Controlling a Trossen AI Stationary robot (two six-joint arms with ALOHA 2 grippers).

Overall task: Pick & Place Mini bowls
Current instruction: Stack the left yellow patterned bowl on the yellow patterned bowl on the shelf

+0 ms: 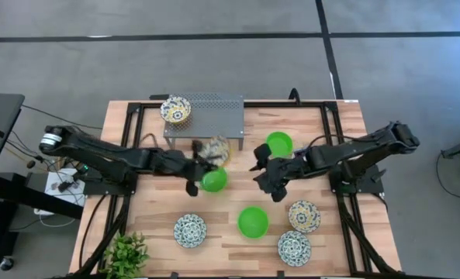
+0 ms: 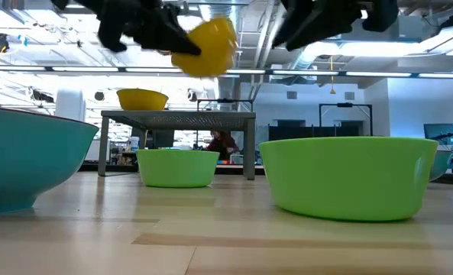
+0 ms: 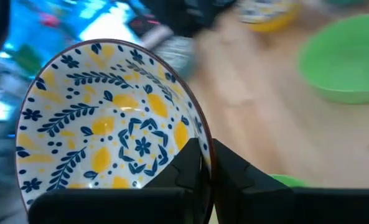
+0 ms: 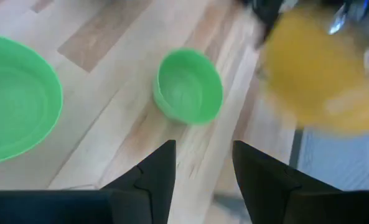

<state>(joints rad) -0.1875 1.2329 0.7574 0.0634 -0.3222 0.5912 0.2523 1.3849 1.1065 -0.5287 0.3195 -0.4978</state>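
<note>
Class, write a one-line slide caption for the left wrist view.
Left end effector shut on the rim of a yellow-cream patterned bowl, above the wooden table.

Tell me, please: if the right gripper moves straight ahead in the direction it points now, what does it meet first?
Probably the green bowl on the table ahead of the open, empty right gripper. The yellow patterned bowl held by the left gripper sits off to one side; depth is unclear.

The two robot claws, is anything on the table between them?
In the high view, a green bowl sits on the table between the left gripper, shut on the yellow patterned mini bowl, and the open, empty right gripper.
</note>
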